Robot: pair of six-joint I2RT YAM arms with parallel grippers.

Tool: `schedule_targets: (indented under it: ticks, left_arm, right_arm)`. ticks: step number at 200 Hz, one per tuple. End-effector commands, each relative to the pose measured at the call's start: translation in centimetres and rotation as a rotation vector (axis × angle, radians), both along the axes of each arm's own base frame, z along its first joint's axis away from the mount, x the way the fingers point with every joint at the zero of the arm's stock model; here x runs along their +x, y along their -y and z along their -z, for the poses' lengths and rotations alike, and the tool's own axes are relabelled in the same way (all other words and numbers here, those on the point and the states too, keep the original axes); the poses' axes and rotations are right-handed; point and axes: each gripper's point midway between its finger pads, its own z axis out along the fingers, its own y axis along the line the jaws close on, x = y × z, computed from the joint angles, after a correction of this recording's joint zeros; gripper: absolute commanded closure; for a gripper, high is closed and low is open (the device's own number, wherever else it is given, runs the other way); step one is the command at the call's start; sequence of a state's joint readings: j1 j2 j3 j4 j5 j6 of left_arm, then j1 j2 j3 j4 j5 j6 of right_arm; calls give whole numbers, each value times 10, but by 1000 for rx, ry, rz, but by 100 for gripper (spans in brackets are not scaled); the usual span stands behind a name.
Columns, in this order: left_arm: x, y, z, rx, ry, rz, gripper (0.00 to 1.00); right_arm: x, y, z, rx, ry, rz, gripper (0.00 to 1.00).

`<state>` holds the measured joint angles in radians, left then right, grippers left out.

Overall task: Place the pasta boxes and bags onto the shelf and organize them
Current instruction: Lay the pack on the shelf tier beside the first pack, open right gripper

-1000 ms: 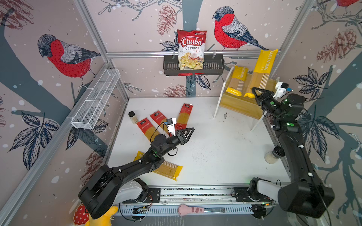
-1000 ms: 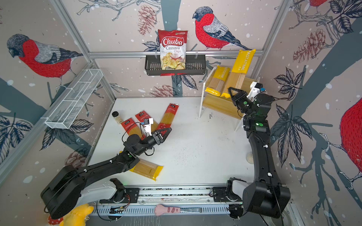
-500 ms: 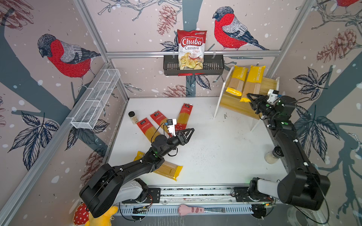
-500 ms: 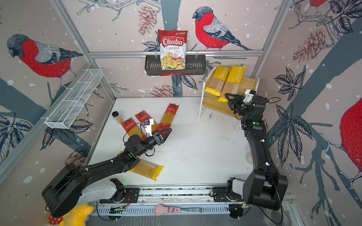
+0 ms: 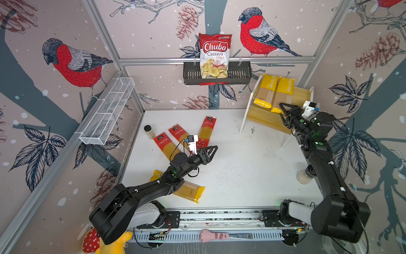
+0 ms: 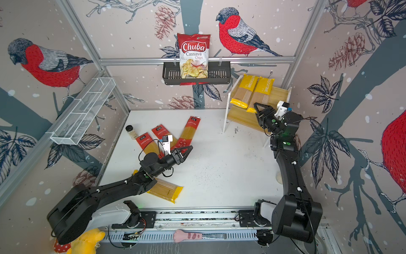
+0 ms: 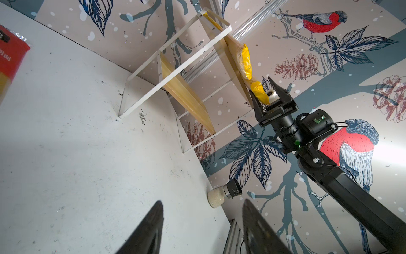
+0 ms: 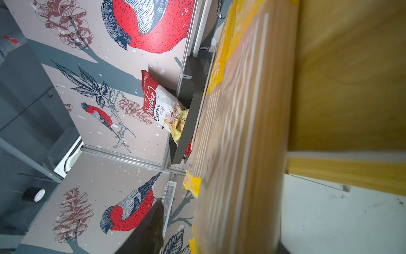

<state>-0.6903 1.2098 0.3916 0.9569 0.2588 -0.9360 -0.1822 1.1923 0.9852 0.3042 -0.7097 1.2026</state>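
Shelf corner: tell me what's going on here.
The right gripper sits at the shelf, jaws apart around the near end of one yellow pasta packet, which lies on the top board beside another yellow packet. The left gripper hovers open and empty over the table. Three red-ended packets and a third yellow packet lie on the table.

Both top views look down from high over the front rail (image 5: pixel 219 216), facing the back wall (image 5: pixel 153 33), and take in the whole white table (image 5: pixel 241 176) and the shelf (image 5: pixel 302 96); they show nearly the same scene. The left wrist camera rides low, looking past the left gripper (image 7: pixel 203 203) across the table to the shelf and the right arm (image 7: pixel 342 184). The right wrist camera sits close against a yellow packet (image 8: pixel 241 132) on the shelf, which shows blurred
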Motion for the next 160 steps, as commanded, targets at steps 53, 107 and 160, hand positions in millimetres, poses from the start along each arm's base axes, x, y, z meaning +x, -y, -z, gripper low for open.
schedule_targets:
  ticks: [53,107,160]
  left_arm:
    - [-2,2,-11,-31,36,8,43]
    - [-2,1,-11,-26,35,0,43]
    - [-2,4,-11,-25,34,5,43]
  right_arm:
    - [-2,10,-1,-30,29,42,63]
    - [13,15,-4,-25,23,21,75]
    - [14,15,-5,-22,33,20,75]
